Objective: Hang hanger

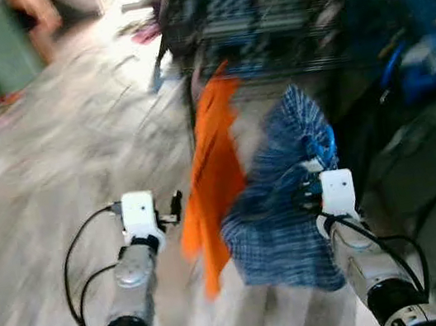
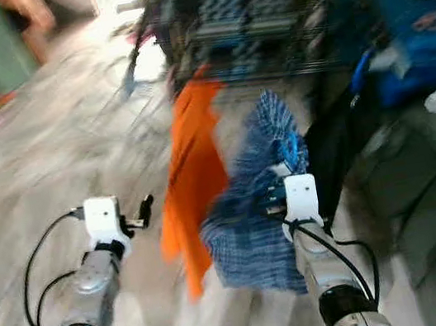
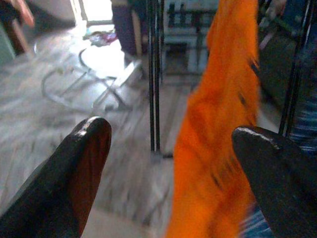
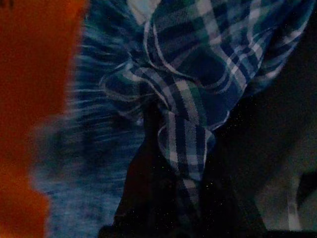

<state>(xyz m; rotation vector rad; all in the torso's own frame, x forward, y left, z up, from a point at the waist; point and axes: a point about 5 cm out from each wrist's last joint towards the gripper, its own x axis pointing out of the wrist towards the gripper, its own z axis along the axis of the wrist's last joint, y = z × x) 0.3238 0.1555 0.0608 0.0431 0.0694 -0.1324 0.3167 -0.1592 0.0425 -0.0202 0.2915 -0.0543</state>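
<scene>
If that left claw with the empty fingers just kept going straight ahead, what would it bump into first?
Probably the orange cloth, which hangs just ahead between the open left gripper fingers, toward one side. If it slipped past that, the thin dark rack poles stand farther on. The blur makes depth uncertain.

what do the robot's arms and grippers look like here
Both arms are silver metal tubes with black joint rings and looping black cables. Each ends in a white boxy wrist housing: left gripper, right gripper. The left wrist view shows two long, rounded black fingers.
</scene>
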